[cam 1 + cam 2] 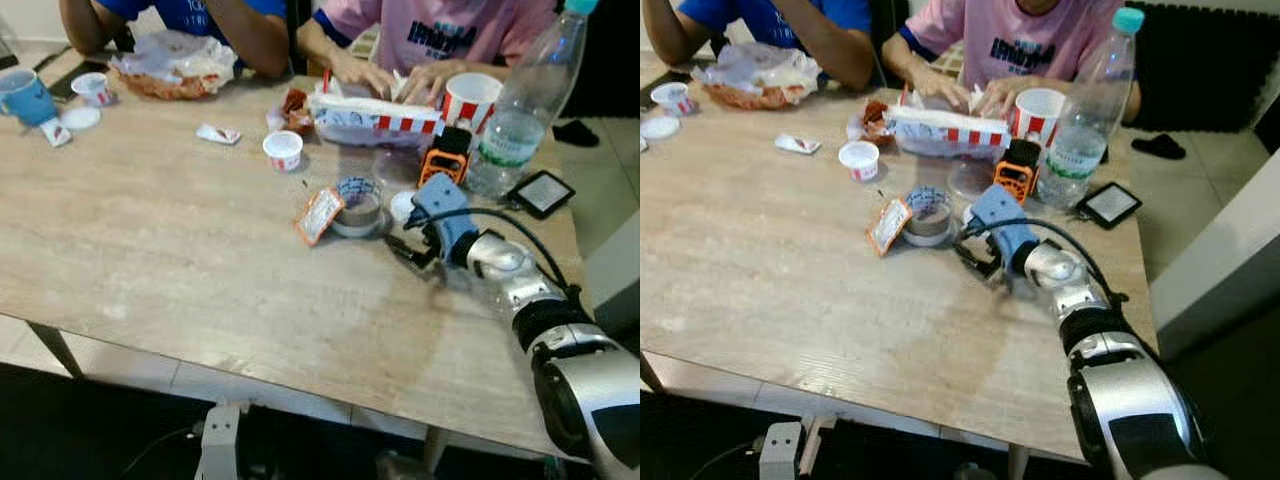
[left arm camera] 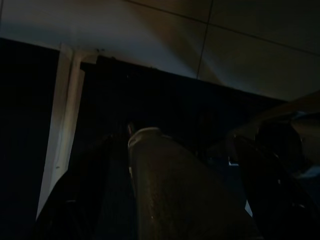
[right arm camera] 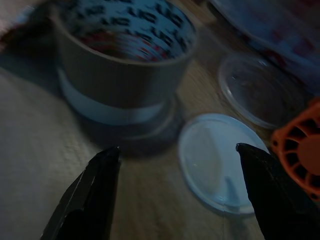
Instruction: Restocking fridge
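Note:
My right gripper (image 1: 402,248) reaches out low over the wooden table (image 1: 150,230), fingers open with nothing between them. In the right wrist view the gripper (image 3: 175,150) points at a roll of tape (image 3: 122,65) and a flat white lid (image 3: 220,165) lying side by side. The tape roll (image 1: 358,205) sits just beyond the fingertips. A tall clear water bottle (image 1: 520,110) with a teal cap stands upright at the far right. My left arm hangs idle in the dark over a pale tiled floor (image 2: 150,25).
Two people sit at the far edge, the one in pink with hands on a red-and-white food box (image 1: 375,115). An orange device (image 1: 447,155), a paper cup (image 1: 470,98), a small black screen (image 1: 540,192), an orange-edged packet (image 1: 319,215), a small tub (image 1: 283,150) and a blue mug (image 1: 25,97) clutter the table.

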### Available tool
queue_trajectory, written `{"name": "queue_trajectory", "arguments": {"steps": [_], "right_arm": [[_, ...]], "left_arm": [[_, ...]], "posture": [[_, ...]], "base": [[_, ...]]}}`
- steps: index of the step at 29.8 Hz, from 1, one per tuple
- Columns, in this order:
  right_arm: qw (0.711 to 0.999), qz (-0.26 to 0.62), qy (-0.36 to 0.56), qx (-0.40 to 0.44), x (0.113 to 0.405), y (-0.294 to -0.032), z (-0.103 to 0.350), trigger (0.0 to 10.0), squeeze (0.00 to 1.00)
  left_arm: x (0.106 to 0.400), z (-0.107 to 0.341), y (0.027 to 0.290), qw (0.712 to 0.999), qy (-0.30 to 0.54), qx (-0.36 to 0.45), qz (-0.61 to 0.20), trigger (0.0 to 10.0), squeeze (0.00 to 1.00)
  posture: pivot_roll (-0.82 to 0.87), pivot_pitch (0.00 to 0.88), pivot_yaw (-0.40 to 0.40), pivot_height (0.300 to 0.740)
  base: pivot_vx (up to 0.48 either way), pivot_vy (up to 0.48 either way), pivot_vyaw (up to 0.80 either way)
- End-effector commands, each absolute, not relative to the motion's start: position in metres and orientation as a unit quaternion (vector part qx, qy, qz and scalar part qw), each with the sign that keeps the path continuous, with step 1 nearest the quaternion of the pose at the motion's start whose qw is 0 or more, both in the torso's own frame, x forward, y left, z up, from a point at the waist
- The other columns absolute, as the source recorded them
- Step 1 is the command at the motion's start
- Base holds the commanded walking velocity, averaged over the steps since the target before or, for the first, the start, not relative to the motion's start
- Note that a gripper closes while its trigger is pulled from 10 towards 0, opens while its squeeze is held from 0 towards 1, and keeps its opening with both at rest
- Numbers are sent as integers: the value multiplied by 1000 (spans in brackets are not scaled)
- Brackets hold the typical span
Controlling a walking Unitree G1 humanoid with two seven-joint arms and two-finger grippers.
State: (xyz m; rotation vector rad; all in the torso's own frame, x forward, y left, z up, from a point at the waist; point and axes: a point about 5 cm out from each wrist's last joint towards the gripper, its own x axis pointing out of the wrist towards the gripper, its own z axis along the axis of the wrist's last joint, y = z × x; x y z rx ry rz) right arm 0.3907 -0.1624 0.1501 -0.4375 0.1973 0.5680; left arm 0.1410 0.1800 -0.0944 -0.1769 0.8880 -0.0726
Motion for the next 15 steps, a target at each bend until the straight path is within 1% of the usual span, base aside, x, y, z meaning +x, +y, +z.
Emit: {"name": "queue_trajectory", "arguments": {"steps": [1,4,10,15], "right_arm": [[944,236,93,-209,397,-178,164,10000,0],[950,224,86,-202,399,-184,172,10000,0],[942,249,96,-202,398,-181,170,10000,0],[939,264,115,-189,395,-178,162,10000,0]], "left_arm": [[56,-119,180,827,553,-105,-16,10000,0],[52,-119,179,825,555,-107,-14,10000,0],[49,-119,178,825,554,-111,-14,10000,0],[50,-119,176,827,551,-113,-17,10000,0]], "posture": [[-18,278,-44,740],[-19,286,-47,740],[-25,305,-56,740],[-25,303,-58,740]], "base": [[0,0,0],[0,0,0],[0,0,0],[0,0,0]]}}
